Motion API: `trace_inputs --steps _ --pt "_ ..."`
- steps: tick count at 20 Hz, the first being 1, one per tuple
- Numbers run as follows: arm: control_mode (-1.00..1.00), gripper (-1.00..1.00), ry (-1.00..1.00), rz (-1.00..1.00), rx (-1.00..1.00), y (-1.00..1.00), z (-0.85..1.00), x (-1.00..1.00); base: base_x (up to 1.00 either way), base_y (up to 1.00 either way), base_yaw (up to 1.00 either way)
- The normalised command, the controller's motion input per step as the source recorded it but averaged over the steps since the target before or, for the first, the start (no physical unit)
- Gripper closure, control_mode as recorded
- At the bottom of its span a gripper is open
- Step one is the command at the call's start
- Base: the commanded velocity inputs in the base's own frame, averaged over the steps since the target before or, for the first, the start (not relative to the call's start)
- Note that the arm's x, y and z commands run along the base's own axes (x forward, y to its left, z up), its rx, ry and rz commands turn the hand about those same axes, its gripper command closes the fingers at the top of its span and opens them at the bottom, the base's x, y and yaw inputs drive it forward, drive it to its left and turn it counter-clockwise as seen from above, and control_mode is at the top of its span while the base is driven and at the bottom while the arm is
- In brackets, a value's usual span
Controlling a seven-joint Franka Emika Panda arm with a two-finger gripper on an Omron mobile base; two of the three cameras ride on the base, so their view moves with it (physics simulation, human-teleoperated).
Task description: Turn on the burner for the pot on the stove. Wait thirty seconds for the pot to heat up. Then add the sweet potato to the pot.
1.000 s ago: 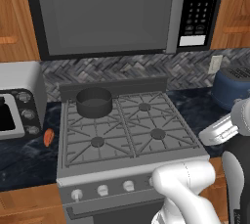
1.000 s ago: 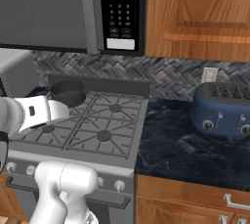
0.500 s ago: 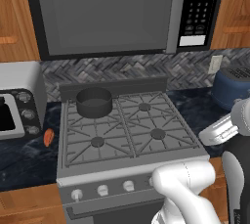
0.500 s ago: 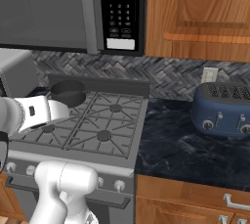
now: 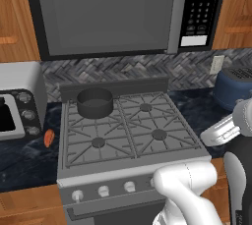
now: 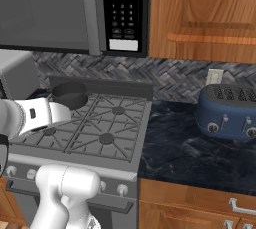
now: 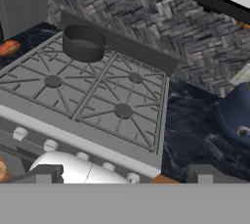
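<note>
Stove point(image 5: 129, 138): grey gas range with four grated burners, set between two stretches of dark marbled counter point(image 6: 195, 153). A row of small white knobs point(image 5: 103, 191) runs along its front panel.

Pot point(image 5: 95, 102): small dark-grey round pot, upright on the rear left burner in the left base view, just in front of the raised back panel. Inside dark, contents not discernible. Also seen at the far left corner of the range in the hand view point(image 7: 84, 42).

Sweet potato point(image 5: 48, 138): orange-red oblong, lying on the counter just beside the stove's left edge, below the silver toaster oven point(image 5: 19, 102); well apart from the pot.

Jaws point(image 7: 126, 174): two dark tips spread wide at the bottom of the hand view, nothing between them, held above the stove's front edge and knobs.

Other items: blue toaster point(image 6: 229, 112) on the counter right of the stove; microwave point(image 5: 123, 13) mounted above the stove; wooden cabinets point(image 6: 205, 15).
</note>
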Motion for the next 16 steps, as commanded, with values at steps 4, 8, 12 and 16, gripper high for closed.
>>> trace_inputs --steps 4,8,12,16 --pt "-1.0 -1.0 0.0 0.0 0.0 0.0 0.0 0.0 0.0 0.0 0.0" --pt "-1.0 -1.0 0.0 0.0 0.0 0.0 0.0 0.0 0.0 0.0 0.0" --pt "-1.0 -1.0 0.0 0.0 0.0 0.0 0.0 0.0 0.0 0.0 0.0" --pt "-1.0 -1.0 0.0 0.0 0.0 0.0 0.0 0.0 0.0 0.0 0.0"
